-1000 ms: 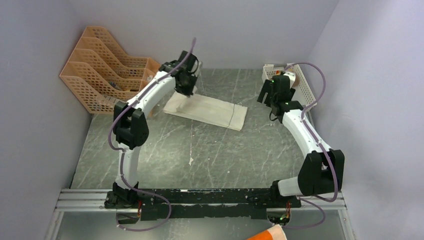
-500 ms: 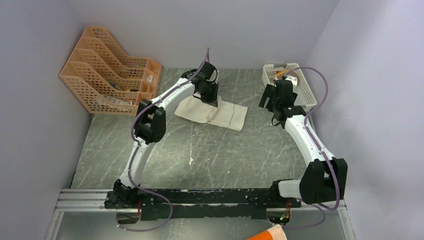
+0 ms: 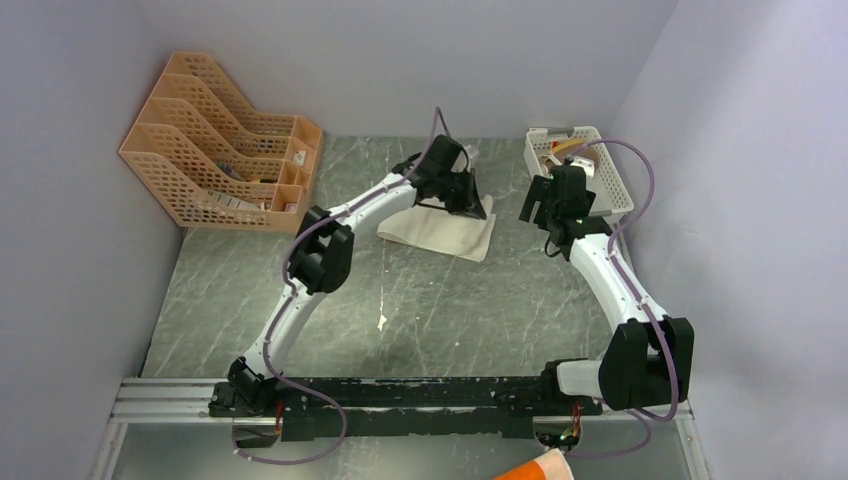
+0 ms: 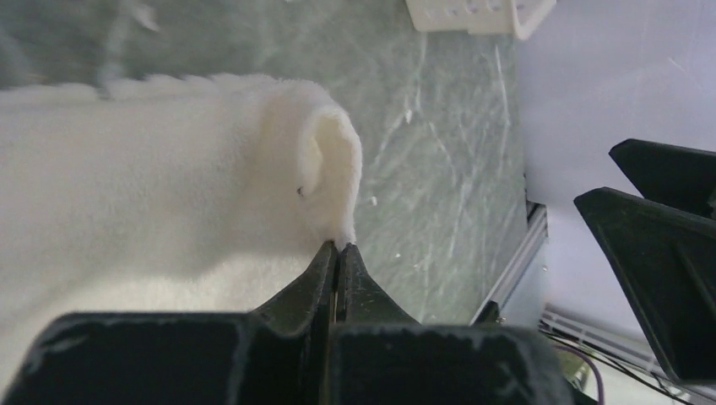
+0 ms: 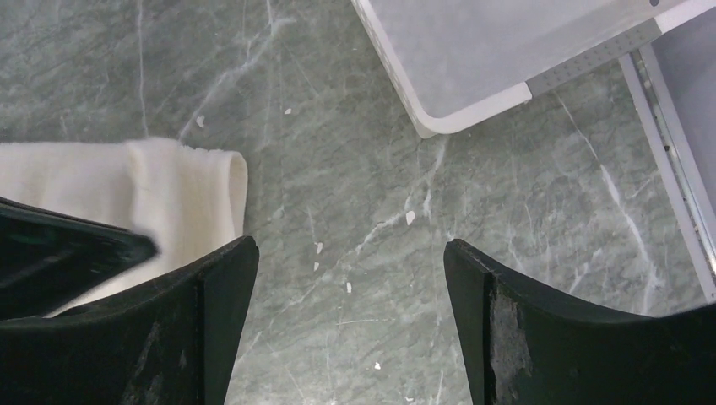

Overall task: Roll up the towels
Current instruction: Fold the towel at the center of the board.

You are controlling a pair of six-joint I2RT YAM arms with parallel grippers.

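A white towel (image 3: 440, 230) lies folded over on the grey marbled table at the back middle. My left gripper (image 3: 468, 203) is over its right end, shut on the towel's corner (image 4: 342, 239), which curls up in a loop (image 4: 325, 160) in the left wrist view. My right gripper (image 3: 540, 205) hovers open and empty just right of the towel; its wrist view shows the towel's folded end (image 5: 190, 198) by the left finger (image 5: 211, 304) and the other arm's dark finger at the left edge.
An orange file rack (image 3: 215, 140) stands at the back left. A white basket (image 3: 620, 190) with small items stands at the back right, its corner in the right wrist view (image 5: 447, 118). The walls close in on three sides.
My left gripper has carried the towel's left end rightward across the towel, folding it over to its right end. The right gripper has shifted only slightly.
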